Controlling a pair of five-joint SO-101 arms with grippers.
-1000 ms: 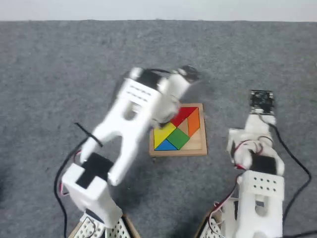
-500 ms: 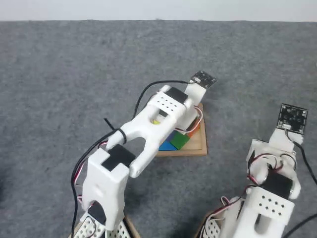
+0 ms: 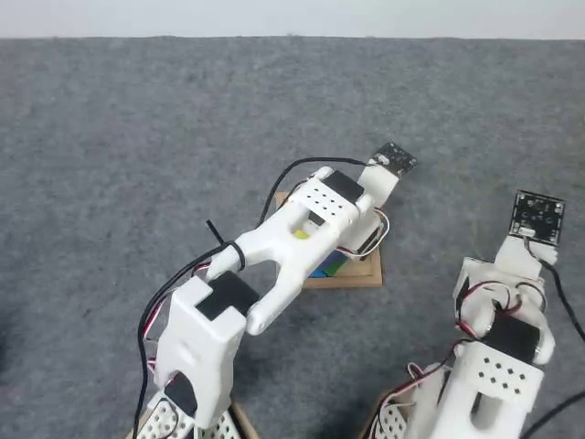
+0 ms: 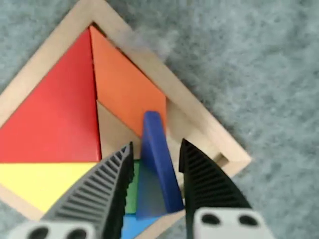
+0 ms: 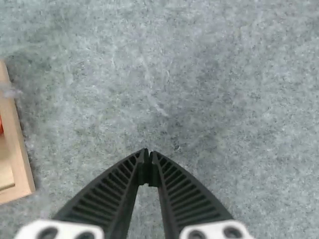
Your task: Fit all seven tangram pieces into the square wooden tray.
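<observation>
At the bottom centre of the left wrist view, our left gripper (image 4: 156,147) has opened its jaws around the dark blue piece (image 4: 155,174). The piece stands on edge, tilted, over the lower right part of the square wooden tray (image 4: 199,119). The green piece (image 4: 130,193) lies beside it, under the jaws.

Beside the blue tip we see a tan triangular piece near frame centre and a bare strip (image 4: 175,124) along the right-hand rim. Farther up sit the orange piece (image 4: 124,79) and the red piece (image 4: 50,109), with the yellow piece (image 4: 45,181) at lower left.

We judge that the blue piece has to be turned flat, with its long edge squared to the orange one. We should push it down slowly, without nudging the green piece.

Our right gripper (image 5: 148,157) has its jaws pressed together over the grey carpet (image 5: 224,74), at the bottom centre of its own view. It is best kept apart there.
</observation>
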